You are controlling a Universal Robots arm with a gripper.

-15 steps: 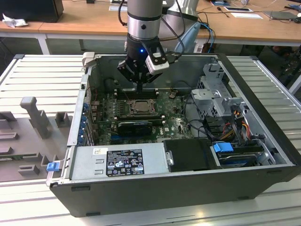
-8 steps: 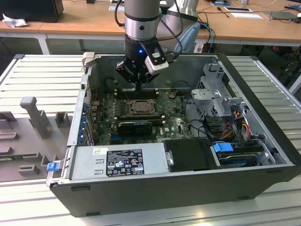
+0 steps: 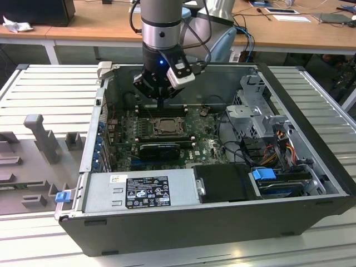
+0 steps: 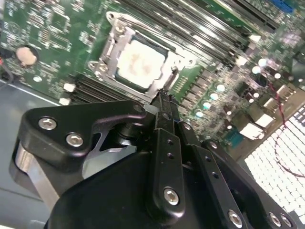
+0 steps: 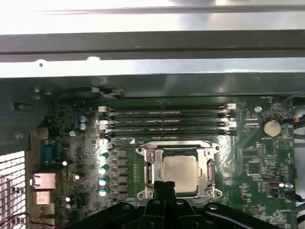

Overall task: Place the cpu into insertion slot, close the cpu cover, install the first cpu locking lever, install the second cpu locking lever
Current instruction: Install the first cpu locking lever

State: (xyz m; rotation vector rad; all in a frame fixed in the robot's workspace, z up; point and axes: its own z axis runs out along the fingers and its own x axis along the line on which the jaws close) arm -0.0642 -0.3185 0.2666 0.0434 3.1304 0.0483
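The gripper is hanging inside the open computer case, w/ its tip pointing down at the insertion slot. Its two fingers are sitting pressed together & holding nothing.

The cpu is lying flat in the slot. Its pale square top is showing thru the window of the cpu cover. The cover is lying down flat around the chip.

In both wrist views the gripper tip is hovering right by the slot's edge, on the side away from the long black memory slots. Can't tell if it's touching the metal there.

The green board is spreading out all around the slot. A grey power box is sitting at the near side of the case in the exterior view.
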